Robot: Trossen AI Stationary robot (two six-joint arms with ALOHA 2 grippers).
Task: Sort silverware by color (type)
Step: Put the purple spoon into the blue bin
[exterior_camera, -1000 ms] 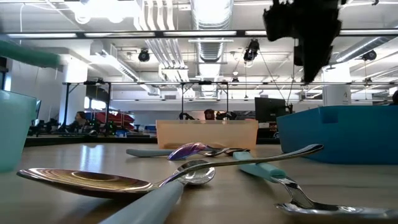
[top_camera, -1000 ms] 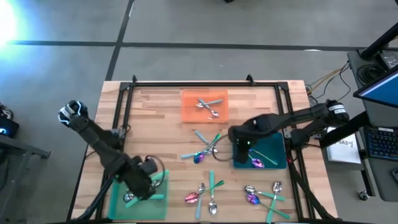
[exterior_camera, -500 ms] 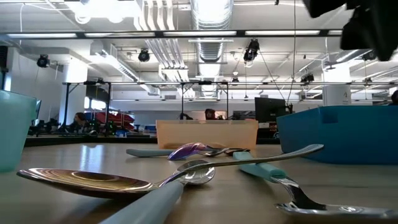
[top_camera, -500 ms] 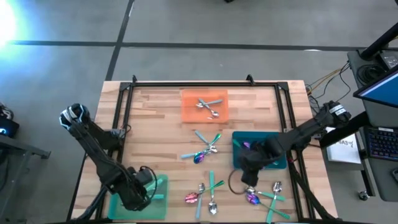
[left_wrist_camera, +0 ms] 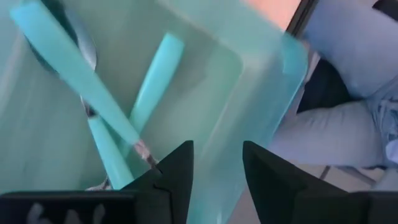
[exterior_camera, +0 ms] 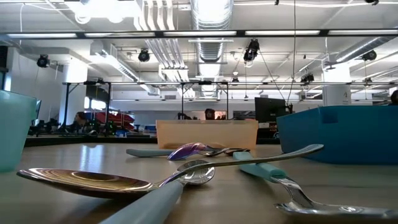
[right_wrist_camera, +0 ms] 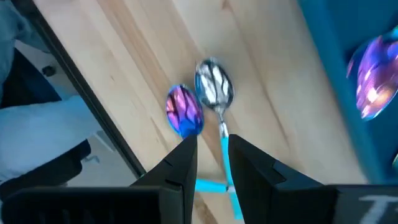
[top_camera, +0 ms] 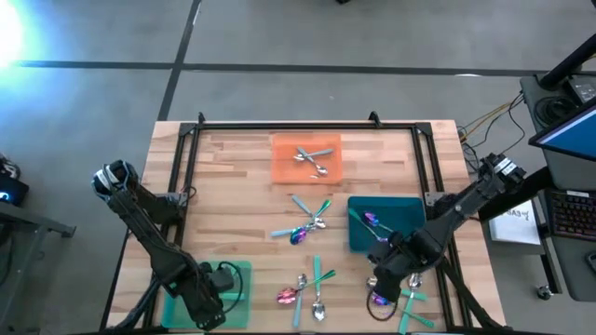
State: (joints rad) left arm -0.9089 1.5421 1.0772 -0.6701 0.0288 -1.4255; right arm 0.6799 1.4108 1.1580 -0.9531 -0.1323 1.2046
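Teal-handled spoons point(left_wrist_camera: 106, 118) lie crossed in the pale green tray point(top_camera: 244, 279) at the near left of the wooden counter point(top_camera: 233, 186), and the left end effector point(left_wrist_camera: 216, 163) hangs just above them, its fingers apart with nothing between them. That drop-off looks finished. At the near right, the right end effector point(right_wrist_camera: 211, 155) hovers low over a small cluster: an iridescent purple-pink spoon point(right_wrist_camera: 185, 110) lying beside a shiny silver spoon bowl on a teal handle point(right_wrist_camera: 215, 87). Its fingers stand slightly apart, and the teal handle shows in the gap, not pinched as far as the wrist view shows.

The step in hand seems to be the right arm's next pick. The two bowls nearly touch, so the fingers will need to close on one handle without dragging its neighbour.

The dark teal tray point(top_camera: 410, 209) with a purple spoon point(top_camera: 372, 221) inside sits just beyond, a short carry. The orange tray point(top_camera: 284, 167) at the far middle holds silver pieces. More loose silverware point(top_camera: 307, 228) lies mid-counter and at the near middle. The cluster lies close to the counter's near right edge and black frame rail point(top_camera: 430, 177), leaving little room on that side; the middle is freer.
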